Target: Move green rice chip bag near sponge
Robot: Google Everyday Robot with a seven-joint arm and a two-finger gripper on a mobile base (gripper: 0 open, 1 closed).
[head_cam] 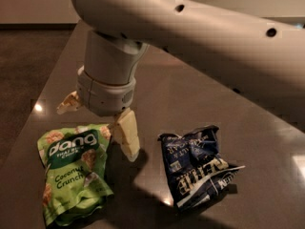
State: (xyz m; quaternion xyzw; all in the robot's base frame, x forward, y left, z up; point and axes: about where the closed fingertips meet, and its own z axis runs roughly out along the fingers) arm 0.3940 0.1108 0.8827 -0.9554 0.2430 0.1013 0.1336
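The green rice chip bag (71, 173) lies flat at the front left of the dark table (181, 104), its "dang" lettering facing up. My gripper (97, 120) hangs just above the bag's top edge, pointing down. It is open and empty: one pale finger (67, 103) sticks out to the left and the other (127, 136) reaches down beside the bag's top right corner. The sponge is not in view; the arm covers much of the table behind.
A dark navy blue chip bag (198, 171) lies crumpled at the front right, a hand's width from the green bag. The table's left edge (45, 87) runs close to the gripper, with dark floor beyond it.
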